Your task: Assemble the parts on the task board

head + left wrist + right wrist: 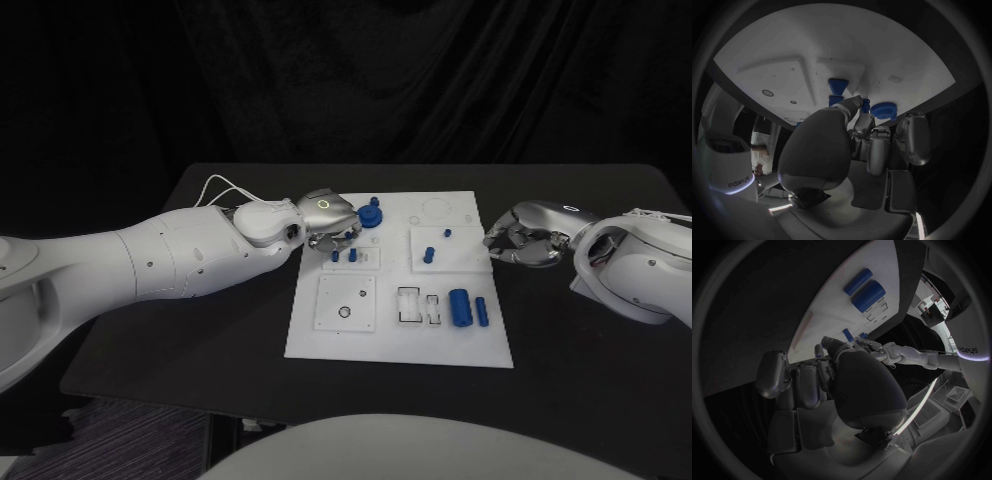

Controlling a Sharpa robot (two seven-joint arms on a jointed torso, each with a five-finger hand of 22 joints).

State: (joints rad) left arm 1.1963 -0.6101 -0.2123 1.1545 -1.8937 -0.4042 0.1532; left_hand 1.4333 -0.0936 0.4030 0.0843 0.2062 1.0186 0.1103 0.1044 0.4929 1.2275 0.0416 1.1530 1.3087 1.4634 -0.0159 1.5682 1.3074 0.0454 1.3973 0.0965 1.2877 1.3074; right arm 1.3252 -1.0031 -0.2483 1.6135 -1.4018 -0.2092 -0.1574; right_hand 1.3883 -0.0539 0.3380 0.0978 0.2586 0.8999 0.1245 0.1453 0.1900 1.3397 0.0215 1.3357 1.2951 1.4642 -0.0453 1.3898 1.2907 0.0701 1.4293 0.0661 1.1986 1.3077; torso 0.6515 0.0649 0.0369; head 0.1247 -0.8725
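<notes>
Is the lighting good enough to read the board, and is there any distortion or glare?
Head view: task board bright against the black table, no glare. Left wrist view: fisheye bends the board's edges; left hand dim. Right wrist view: right hand very dark.

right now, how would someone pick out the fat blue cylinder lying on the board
Find the white task board mid-table, then its near right corner. Two blue pieces lie side by side there; the fat cylinder is the thicker, left one, beside a slimmer bar.
</notes>
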